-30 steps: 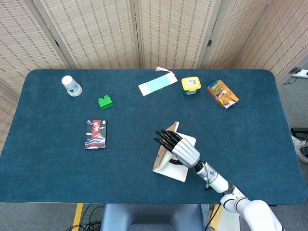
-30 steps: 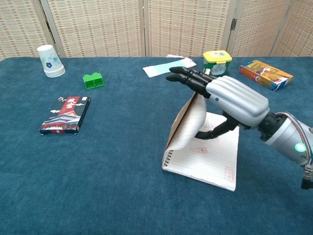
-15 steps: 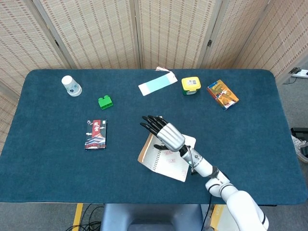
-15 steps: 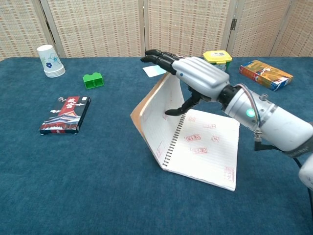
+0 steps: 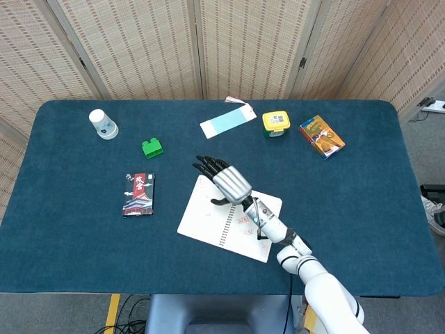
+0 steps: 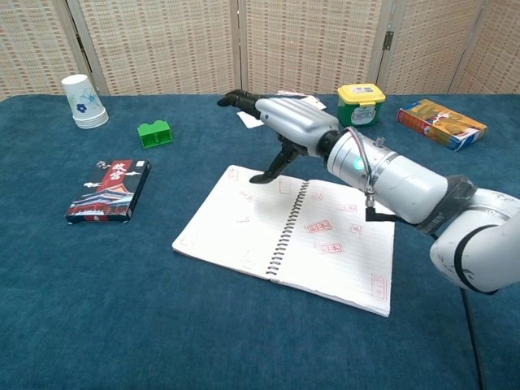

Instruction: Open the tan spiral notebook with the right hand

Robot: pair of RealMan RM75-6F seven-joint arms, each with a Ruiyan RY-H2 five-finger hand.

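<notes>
The spiral notebook [image 5: 208,217] [image 6: 244,219] lies flat and open on the blue table, its lined pages with red stamps facing up and the spiral down the middle. My right hand [image 5: 224,179] [image 6: 280,122] hovers over the left page's far edge with fingers stretched out and apart, thumb pointing down toward the page, holding nothing. The left hand appears in neither view.
A dark red card box [image 5: 139,194] [image 6: 110,189] lies to the left. A green block [image 5: 151,147], a white cup [image 5: 103,124], a light blue card [image 5: 227,124], a yellow-lidded tub [image 5: 275,123] and an orange box [image 5: 321,136] sit along the far side.
The cover and left page have swung from upright down to flat on the left. My right hand moved left and away with it and now holds nothing.
</notes>
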